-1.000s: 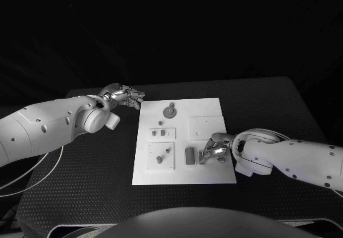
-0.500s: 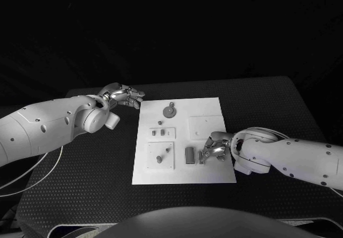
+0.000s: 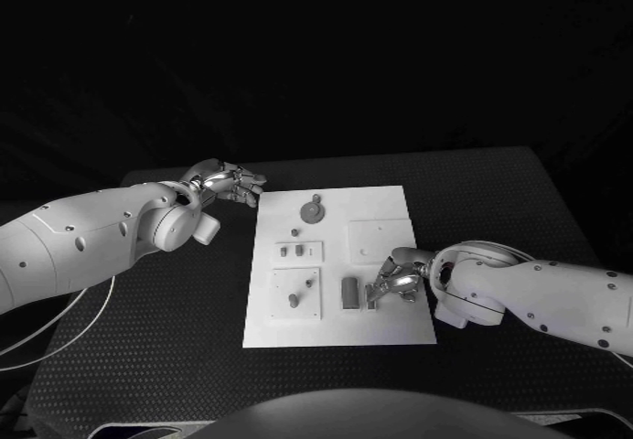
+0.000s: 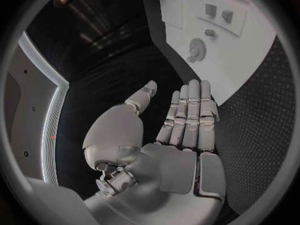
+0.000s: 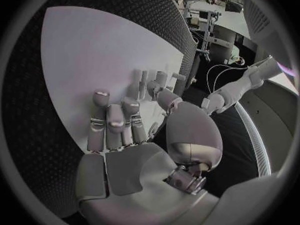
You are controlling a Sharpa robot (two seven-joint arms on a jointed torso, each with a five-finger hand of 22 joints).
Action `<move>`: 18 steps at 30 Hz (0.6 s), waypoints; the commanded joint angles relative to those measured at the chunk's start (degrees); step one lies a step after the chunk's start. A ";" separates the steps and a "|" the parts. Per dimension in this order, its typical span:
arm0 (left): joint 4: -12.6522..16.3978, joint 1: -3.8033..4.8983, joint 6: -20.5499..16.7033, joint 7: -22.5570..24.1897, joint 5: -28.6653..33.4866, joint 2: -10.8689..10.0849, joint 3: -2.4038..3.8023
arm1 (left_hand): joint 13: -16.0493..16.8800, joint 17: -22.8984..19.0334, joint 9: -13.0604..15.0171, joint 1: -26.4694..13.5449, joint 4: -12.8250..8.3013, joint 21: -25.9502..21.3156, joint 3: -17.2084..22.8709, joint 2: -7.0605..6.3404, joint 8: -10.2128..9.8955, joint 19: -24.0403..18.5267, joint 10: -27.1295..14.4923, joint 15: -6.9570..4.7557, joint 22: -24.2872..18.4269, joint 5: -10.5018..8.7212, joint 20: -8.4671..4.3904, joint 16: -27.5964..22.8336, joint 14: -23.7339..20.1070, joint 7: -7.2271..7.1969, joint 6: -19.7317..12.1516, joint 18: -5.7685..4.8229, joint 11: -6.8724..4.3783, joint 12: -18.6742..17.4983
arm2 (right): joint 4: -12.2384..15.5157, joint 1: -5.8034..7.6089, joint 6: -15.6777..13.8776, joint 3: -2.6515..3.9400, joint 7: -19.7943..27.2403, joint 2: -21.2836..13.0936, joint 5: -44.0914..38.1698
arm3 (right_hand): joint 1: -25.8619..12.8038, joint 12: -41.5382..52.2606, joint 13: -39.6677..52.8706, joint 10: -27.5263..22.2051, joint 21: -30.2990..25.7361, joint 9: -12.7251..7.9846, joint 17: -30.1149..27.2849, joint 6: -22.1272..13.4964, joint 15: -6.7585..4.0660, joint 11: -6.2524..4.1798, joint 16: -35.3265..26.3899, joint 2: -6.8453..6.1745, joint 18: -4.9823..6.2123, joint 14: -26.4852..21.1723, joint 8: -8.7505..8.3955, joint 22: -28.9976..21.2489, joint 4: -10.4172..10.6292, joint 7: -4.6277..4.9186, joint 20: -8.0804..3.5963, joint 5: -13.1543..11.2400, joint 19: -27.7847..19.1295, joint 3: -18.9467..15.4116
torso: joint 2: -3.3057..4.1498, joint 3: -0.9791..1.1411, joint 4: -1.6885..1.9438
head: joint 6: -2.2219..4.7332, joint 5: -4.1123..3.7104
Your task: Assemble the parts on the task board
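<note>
Table carries the board centrally. Left hand rests released off the board's far left corner, apparently parked clear. Right hand sits low over the board's near right; whether it grasps a part cannot be told. Block lies just beside it, gear at the far end.

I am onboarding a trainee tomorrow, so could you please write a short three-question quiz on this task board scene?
1. True or false: the left robot hand grips the gear-shaped part.
2. Which robot hand reaches over the task board? A) left B) right C) both
3. Fill in: the left robot hand hovers over the black ___, beside the board's far corner.

Key: 1 false, it holds nothing; 2 B; 3 table.
</note>
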 commanded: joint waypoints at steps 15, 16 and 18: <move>-3.36 0.15 1.03 2.30 5.97 1.89 0.33 | 0.32 0.27 0.01 -0.50 0.22 -0.20 0.15 0.42 0.65 0.27 0.52 -0.05 -0.06 -0.05 0.02 -0.35 0.68 -0.27 0.10 0.39 -0.25 0.18 | -23.26 5.24 -0.64 5.09 29.91 6.57 23.73 | 0.95 -1.78 -1.12 -4.35 -1.98 -0.31 -0.79 -5.35 2.11 2.02 -2.76 3.23 -0.18 -4.15 -1.46 0.76 -1.21 2.45 1.96 0.07 -5.10 -0.98 | -3.00 -1.21 -1.55 | 11.44 -0.67; -4.32 0.16 1.31 2.60 6.47 2.55 0.40 | 0.41 0.28 0.03 -0.37 0.11 -0.20 0.20 0.53 0.77 0.28 0.91 -0.07 -0.06 -0.05 0.01 -0.43 0.70 -0.36 0.29 0.39 -0.41 0.37 | -24.99 5.32 -0.61 5.49 30.70 7.31 24.66 | 1.25 -4.02 -3.12 -5.19 -3.32 -0.38 -1.90 -5.79 2.27 2.18 -4.75 4.09 -0.38 -5.49 -1.53 0.39 -2.10 2.60 2.76 0.09 -6.86 -0.87 | -3.33 -1.39 -1.71 | 12.24 -0.55; -5.23 0.16 1.87 2.93 6.77 3.16 0.51 | 0.48 0.29 0.04 -0.25 0.02 -0.21 0.26 0.66 0.83 0.29 1.18 -0.08 -0.07 -0.05 0.00 -0.50 0.72 -0.41 0.40 0.38 -0.54 0.51 | -29.15 5.32 -0.52 6.50 32.65 9.26 25.58 | 1.28 -6.57 -5.38 -6.12 -4.96 -0.43 -3.11 -6.12 2.55 2.37 -7.09 4.61 -0.61 -6.99 -1.55 -0.19 -2.52 2.77 3.54 0.13 -8.70 -0.66 | -3.88 -1.68 -1.94 | 13.22 -0.41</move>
